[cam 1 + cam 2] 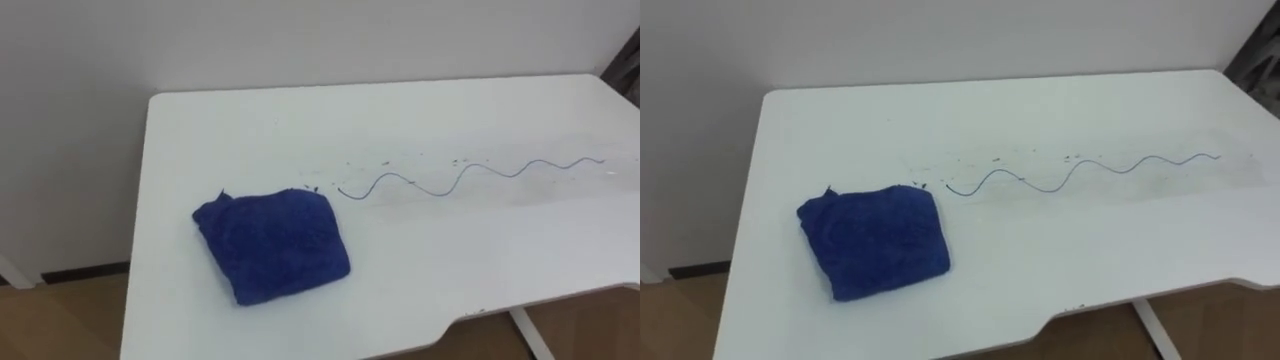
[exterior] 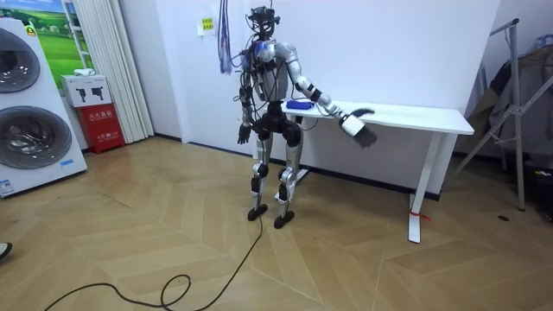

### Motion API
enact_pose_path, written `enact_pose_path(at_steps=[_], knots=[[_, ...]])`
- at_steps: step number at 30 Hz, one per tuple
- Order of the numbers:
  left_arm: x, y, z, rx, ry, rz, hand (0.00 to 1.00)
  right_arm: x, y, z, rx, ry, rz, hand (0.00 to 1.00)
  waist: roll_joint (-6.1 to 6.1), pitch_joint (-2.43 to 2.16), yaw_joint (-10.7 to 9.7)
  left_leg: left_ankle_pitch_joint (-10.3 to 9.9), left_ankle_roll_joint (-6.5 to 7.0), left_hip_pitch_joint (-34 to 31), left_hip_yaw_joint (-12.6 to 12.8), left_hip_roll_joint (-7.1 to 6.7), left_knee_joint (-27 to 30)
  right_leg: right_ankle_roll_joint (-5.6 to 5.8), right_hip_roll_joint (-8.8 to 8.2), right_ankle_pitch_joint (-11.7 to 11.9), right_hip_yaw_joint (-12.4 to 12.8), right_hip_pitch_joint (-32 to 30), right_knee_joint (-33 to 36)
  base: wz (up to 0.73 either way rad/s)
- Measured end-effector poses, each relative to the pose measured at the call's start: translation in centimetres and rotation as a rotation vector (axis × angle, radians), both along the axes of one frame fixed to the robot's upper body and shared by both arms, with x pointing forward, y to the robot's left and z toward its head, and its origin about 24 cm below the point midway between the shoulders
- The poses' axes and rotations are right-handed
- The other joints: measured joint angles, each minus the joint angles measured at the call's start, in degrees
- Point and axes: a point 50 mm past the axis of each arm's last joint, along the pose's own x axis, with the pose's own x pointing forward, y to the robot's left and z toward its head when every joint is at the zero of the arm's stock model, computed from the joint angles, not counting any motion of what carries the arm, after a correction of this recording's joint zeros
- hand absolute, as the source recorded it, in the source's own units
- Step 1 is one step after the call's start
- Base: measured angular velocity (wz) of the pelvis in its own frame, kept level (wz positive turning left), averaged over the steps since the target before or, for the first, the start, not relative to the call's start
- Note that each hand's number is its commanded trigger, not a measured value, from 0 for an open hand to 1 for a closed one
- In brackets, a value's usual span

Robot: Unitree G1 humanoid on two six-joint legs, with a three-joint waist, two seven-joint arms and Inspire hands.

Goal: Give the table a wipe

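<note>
Standing upright, right arm stretched toward the room view's right, right hand (image 2: 358, 130) at hip level, left hand (image 2: 244, 134) hanging beside thigh

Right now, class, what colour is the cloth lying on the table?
Dark blue; the cloth shows best in the left eye view, on the white table.

The right hand (image 2: 359, 130) is blurred; the left hand (image 2: 244, 134) is too small to read. The table (image 1: 450, 250) end on the right hand's side is cut off in the eye views.

light: bright, even | shadows: faint, soft under cloth (image 1: 272, 243) edge | table (image 1: 500, 250): evenly lit
</note>
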Motion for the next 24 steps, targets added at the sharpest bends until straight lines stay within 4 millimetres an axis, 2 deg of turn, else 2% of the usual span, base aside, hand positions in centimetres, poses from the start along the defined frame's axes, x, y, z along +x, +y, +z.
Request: enact_pose_path(at_steps=[1,2,3,4,6,7,8,10,13,14,18,24], knots=[[0.0,-0.1,0.0,0.002,-0.002,-0.005,0.0,0.8,0.0,0.7,-0.044,-0.015,0.038,0.0,-0.02,0.0,0.1,0.0,0.0,-0.03,0.01,0.0,0.0,-0.04,0.01,0.03,0.07,-0.13,0.09,-0.08],[0.0,-0.1,0.0,0.0,-0.002,-0.013,0.0,2.5,0.2,2.1,-0.139,-0.033,0.124,0.0,0.1,0.01,0.75,0.0,0.0,-0.05,0.24,0.04,-0.04,-0.08,0.09,0.06,0.16,-0.31,0.16,-0.14],[-0.4,-0.2,-0.1,-0.004,0.006,-0.017,0.0,4.1,0.6,3.8,-0.23,-0.076,0.199,0.0,0.4,0.17,1.27,0.0,0.0,-0.1,0.73,0.1,-0.06,-0.12,0.14,0.08,0.25,-0.46,0.15,-0.13],[-0.2,-0.3,-0.1,-0.006,0.005,-0.022,0.0,5.0,0.9,4.8,-0.278,-0.102,0.237,0.0,0.58,0.28,1.31,0.0,0.0,-0.13,0.84,0.12,-0.07,-0.12,0.14,0.08,0.29,-0.47,0.09,-0.07],[-0.1,-0.6,-0.2,-0.013,0.007,-0.049,0.0,8.1,2.9,8.7,-0.489,-0.2,0.41,0.0,1.06,0.46,1.48,0.0,0.0,-0.19,1.33,0.15,-0.06,-0.12,0.12,0.07,0.28,-0.47,-0.04,0.0],[0.0,-0.7,-0.2,-0.014,0.007,-0.059,0.0,8.7,3.5,9.4,-0.536,-0.22,0.452,0.0,1.25,0.57,1.63,0.0,0.0,-0.19,1.33,0.15,-0.06,-0.12,0.14,0.07,0.26,-0.51,-0.03,0.0],[0.2,-0.9,-0.3,-0.013,0.003,-0.076,0.0,9.7,4.9,10.6,-0.61,-0.254,0.535,0.0,1.41,0.6,1.89,0.01,0.0,-0.24,1.33,0.16,-0.05,-0.12,0.14,0.07,0.15,-0.54,-0.02,0.0],[0.9,-1.4,-0.4,-0.028,-0.021,-0.1,0.0,11.0,7.7,12.4,-0.721,-0.316,0.682,0.0,1.71,0.36,3.09,0.01,0.0,-0.28,1.32,0.19,-0.06,-0.15,0.13,0.08,0.06,-0.42,0.1,0.02],[1.6,-1.8,-0.4,-0.034,-0.05,-0.131,0.0,11.9,10.2,13.9,-0.796,-0.37,0.802,0.0,1.84,0.26,4.83,0.01,0.0,-0.5,1.33,0.19,-0.07,-0.16,0.11,0.09,-0.02,-0.55,0.1,0.01],[1.6,-1.9,-0.4,-0.035,-0.053,-0.144,0.0,12.6,11.7,14.7,-0.82,-0.414,0.859,0.0,1.92,0.21,5.81,0.01,0.0,-0.46,1.32,0.2,-0.07,-0.16,0.11,0.09,-0.1,-0.51,0.15,-0.03],[2.1,-2.4,-0.5,-0.047,-0.061,-0.183,0.0,14.1,15.2,16.3,-0.885,-0.504,1.018,0.0,1.77,0.11,6.47,0.0,0.0,-0.25,0.62,0.25,-0.1,-0.18,-0.11,0.11,-1.62,0.3,-0.14,0.15],[2.9,-2.7,-0.5,-0.059,-0.075,-0.215,0.0,14.1,19.5,15.8,-0.979,-0.464,1.288,0.0,2.03,0.28,9.34,0.0,0.0,-0.31,-0.09,0.1,-0.41,-0.16,-0.29,0.09,-2.37,0.43,-0.51,0.07]])
